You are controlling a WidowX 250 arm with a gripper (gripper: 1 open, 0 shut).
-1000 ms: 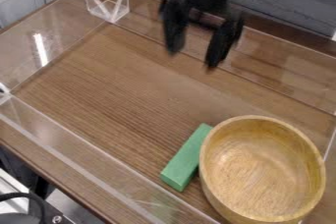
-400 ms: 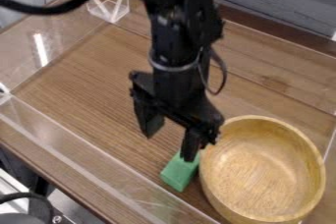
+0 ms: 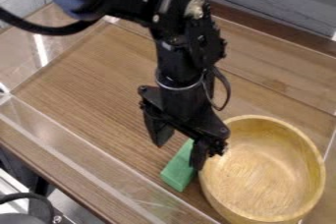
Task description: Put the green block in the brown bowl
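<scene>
Since a second before, I had come down from the far side of the counter (image 3: pixel 92 85) toward the near edge, and my claw (image 3: pixel 184 141) hung spread wide over the green block (image 3: pixel 182 165), gripping nothing. The block lay flat on the wood, its long side touching the brown bowl (image 3: pixel 262 169) at the left rim. A clear wall (image 3: pixel 79 174) ran close along the near edge; open wood lay to the left.
</scene>
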